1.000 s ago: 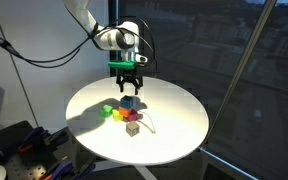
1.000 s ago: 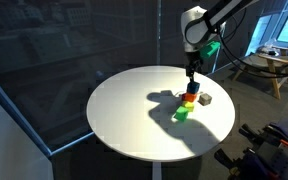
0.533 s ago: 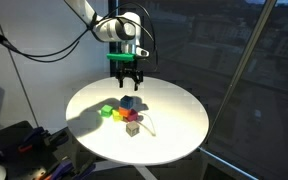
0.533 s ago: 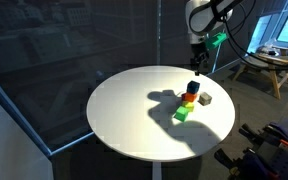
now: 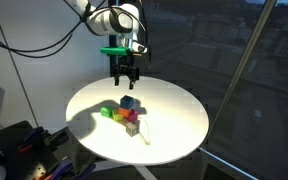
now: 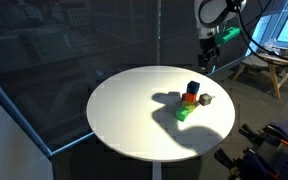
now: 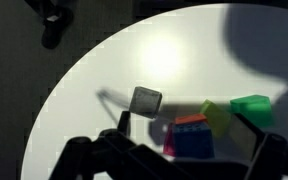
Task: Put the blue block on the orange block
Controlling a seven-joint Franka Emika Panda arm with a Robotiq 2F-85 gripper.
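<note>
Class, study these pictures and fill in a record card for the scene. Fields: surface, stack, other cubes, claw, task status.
surface: round white table
stack: blue block on top of orange block
other cubes: green cube, yellow cube, pink cube and pale grey cube, all on the table close to the stack
claw: open, empty, above the stack, not touching the blue block
task status: looks done

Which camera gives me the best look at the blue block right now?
The wrist view: the blue block is largest there, seen from above, with an edge of the orange block showing beside it. In both exterior views it is tiny but plainly sits on the orange block.
</note>
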